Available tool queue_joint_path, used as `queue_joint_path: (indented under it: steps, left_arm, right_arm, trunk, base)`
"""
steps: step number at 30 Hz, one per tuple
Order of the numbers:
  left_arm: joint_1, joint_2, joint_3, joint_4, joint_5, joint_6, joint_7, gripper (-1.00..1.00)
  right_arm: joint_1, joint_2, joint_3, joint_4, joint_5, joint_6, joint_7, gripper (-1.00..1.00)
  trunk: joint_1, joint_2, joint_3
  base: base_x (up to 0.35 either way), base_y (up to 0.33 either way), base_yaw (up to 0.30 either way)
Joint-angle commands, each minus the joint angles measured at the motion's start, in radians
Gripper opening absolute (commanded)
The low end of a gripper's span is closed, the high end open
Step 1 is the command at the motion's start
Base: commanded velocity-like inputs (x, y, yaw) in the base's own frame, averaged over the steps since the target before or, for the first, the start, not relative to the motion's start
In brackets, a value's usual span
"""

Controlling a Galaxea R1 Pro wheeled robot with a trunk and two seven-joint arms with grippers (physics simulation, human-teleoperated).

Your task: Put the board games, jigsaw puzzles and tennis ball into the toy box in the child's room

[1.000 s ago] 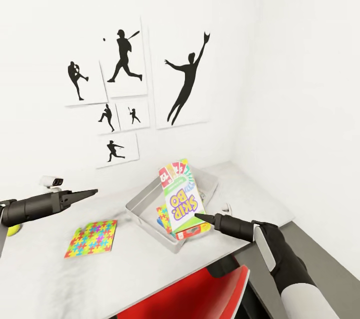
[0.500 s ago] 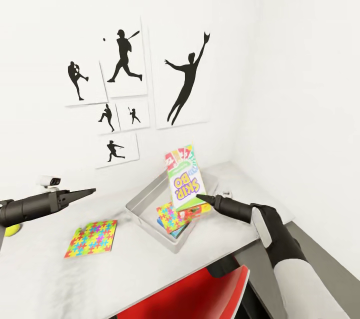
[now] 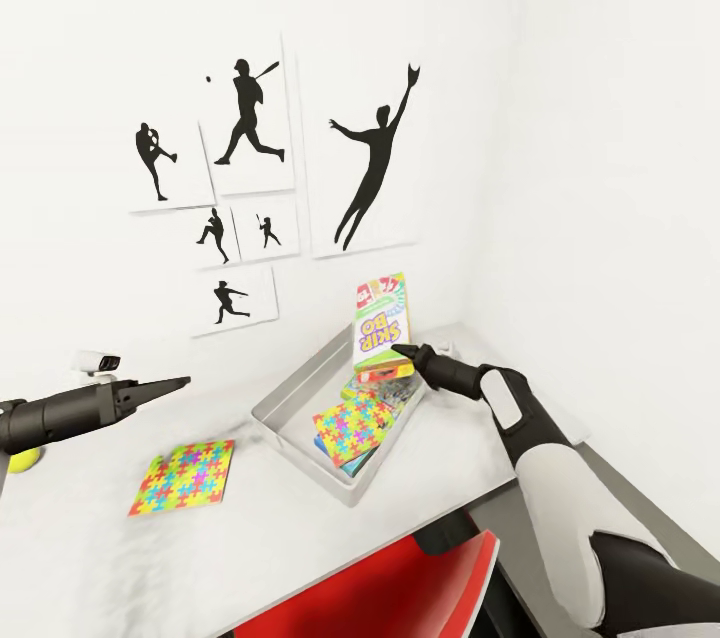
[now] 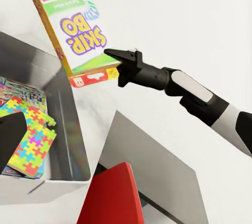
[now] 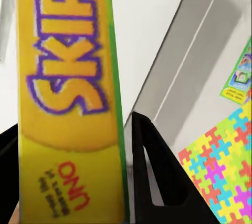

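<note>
My right gripper (image 3: 402, 352) pinches the SKIP-BO box (image 3: 381, 328) near its lower edge, holding it upright above the far side of the toy box (image 3: 296, 396). One puzzle (image 3: 351, 422) lies inside the tub, another (image 3: 184, 476) on the table (image 3: 250, 528). My left gripper (image 3: 180, 382) hovers wide open.

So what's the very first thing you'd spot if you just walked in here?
Probably the bright SKIP-BO box, pinched in the right gripper and standing upright over the far end of the grey toy box. Next come the black sports silhouette prints on the white wall behind the table. One colourful jigsaw puzzle lies inside the toy box, another jigsaw puzzle lies out on the table.
</note>
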Motion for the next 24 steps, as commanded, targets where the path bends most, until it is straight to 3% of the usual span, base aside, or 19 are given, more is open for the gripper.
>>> queue_joint_path:
  steps: [1,12,24]
  left_arm:
    - [0.001,-0.006,0.004,0.005,0.000,0.008,-0.004,1.00]
    - [0.001,-0.013,0.004,0.005,-0.001,0.008,-0.004,1.00]
    - [0.001,-0.012,0.005,0.005,-0.002,0.008,-0.004,1.00]
  right_arm:
    - [-0.007,0.007,-0.010,0.006,0.001,0.001,-0.004,-1.00]
    - [-0.011,0.060,-0.008,0.010,-0.002,-0.008,-0.022,-1.00]
    - [-0.011,0.068,-0.008,0.010,-0.002,-0.009,-0.023,-1.00]
  trunk:
    - [0.001,-0.002,-0.002]
    - [0.001,-0.002,-0.002]
    - [0.001,-0.002,-0.002]
  base:
    - [0.000,0.000,0.000]
    - [0.000,0.000,0.000]
    - [0.000,0.000,0.000]
